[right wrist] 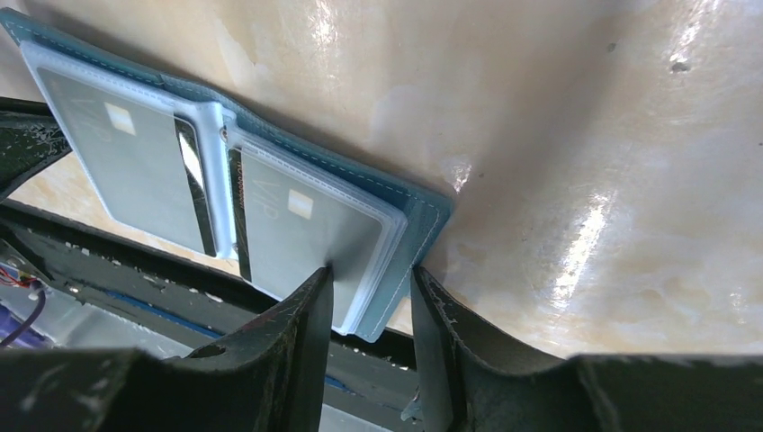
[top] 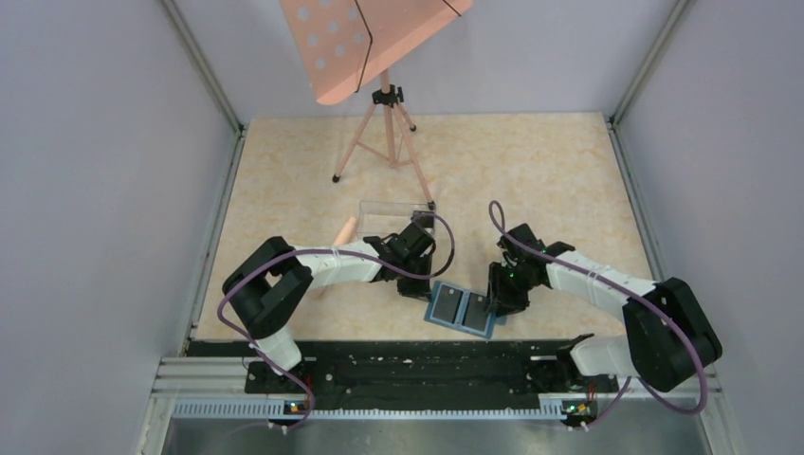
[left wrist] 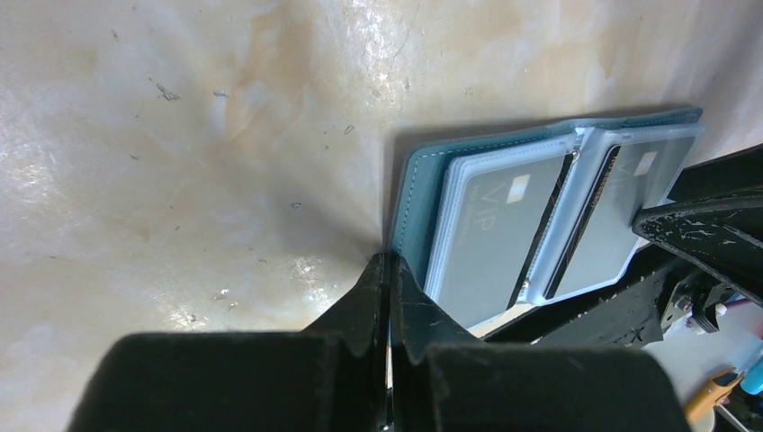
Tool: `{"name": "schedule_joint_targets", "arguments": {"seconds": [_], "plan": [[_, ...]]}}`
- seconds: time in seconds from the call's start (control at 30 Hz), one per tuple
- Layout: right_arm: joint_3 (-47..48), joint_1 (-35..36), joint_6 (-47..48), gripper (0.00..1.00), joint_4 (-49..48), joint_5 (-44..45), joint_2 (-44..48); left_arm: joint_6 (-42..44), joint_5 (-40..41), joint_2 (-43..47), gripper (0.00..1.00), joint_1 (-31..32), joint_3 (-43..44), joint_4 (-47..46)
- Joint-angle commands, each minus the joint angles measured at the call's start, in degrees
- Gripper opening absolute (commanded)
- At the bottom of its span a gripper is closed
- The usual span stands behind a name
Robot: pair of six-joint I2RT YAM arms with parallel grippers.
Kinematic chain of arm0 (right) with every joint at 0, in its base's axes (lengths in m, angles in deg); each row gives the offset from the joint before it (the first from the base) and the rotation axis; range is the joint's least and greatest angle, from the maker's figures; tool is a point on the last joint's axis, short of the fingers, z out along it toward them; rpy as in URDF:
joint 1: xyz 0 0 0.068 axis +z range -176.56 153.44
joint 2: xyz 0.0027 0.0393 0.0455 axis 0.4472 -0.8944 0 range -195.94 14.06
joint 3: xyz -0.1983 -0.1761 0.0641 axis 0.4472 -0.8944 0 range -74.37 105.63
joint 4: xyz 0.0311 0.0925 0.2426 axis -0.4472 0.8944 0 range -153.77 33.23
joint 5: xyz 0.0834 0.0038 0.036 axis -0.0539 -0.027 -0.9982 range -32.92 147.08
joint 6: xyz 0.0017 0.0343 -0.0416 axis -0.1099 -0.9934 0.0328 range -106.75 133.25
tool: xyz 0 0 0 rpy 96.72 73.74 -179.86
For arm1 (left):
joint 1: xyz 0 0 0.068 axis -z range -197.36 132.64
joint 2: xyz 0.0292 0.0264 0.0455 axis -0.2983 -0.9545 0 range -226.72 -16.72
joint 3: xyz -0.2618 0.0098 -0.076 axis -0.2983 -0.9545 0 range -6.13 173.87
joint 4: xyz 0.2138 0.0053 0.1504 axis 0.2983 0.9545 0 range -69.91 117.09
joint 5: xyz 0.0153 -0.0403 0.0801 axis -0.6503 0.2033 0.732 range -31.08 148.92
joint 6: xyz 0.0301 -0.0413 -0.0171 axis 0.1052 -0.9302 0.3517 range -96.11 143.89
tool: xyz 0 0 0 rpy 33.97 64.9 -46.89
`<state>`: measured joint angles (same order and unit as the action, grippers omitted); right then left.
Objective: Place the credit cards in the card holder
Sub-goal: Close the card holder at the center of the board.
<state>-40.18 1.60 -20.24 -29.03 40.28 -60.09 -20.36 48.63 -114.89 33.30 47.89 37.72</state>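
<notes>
Card holder (top: 462,311): lies open and flat at the near edge of the table (top: 531,180), between the two arms. Its near corner overhangs the dark rail. The teal cover faces down and the clear inner pockets face up.

Credit cards (left wrist: 495,229): one grey-looking card sits in each of the two top pockets, the left one marked "VIP". Dark card edges show along the inner side of each pocket by the spine. How many cards lie beneath cannot be told.

Left claw (left wrist: 389,261): fully closed, fingers pressed together, holding nothing. The tips are down at table level at the left outer edge of the card holder. Whether they touch the teal cover or stand just beside it cannot be told.

Right claw (right wrist: 371,274): fingers partly apart, astride the right end of the card holder. One fingertip (right wrist: 319,283) rests over the clear pocket and the other stands at the outer teal edge. No clamp on the holder is evident and it is not lifted.

Other items: a clear plastic box (top: 393,216) stands on the table just behind the left arm's wrist. A pink tripod stand (top: 384,123) carrying a perforated board is set further back
</notes>
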Motion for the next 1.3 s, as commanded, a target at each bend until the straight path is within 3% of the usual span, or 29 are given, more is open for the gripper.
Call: {"name": "schedule_joint_targets", "arguments": {"seconds": [0.0,0.17,0.43,0.67,1.03,1.27], "plan": [[1.18,0.10,-0.47,0.35,-5.03,-3.96,-0.43,0.27,0.13,-2.28,0.00,0.15,-0.01,0.44],[3.58,0.08,0.29,0.34,-1.05,-0.22,1.08,0.26,0.03,-2.60,0.00,0.15,0.17,0.66],[7.26,0.08,1.82,0.42,2.32,2.78,3.28,-0.14,0.90,-2.56,0.00,0.06,0.10,1.12],[5.18,0.09,1.25,0.42,-1.07,0.24,0.91,0.04,0.62,-2.98,0.00,0.06,0.38,1.13],[2.03,0.07,0.66,0.41,-1.62,4.31,-2.14,-0.05,0.69,-3.20,0.00,0.06,0.47,1.29],[1.18,0.05,-0.05,0.40,-5.28,0.53,-3.03,-0.05,0.67,-3.21,0.00,0.06,0.47,1.27]]}}
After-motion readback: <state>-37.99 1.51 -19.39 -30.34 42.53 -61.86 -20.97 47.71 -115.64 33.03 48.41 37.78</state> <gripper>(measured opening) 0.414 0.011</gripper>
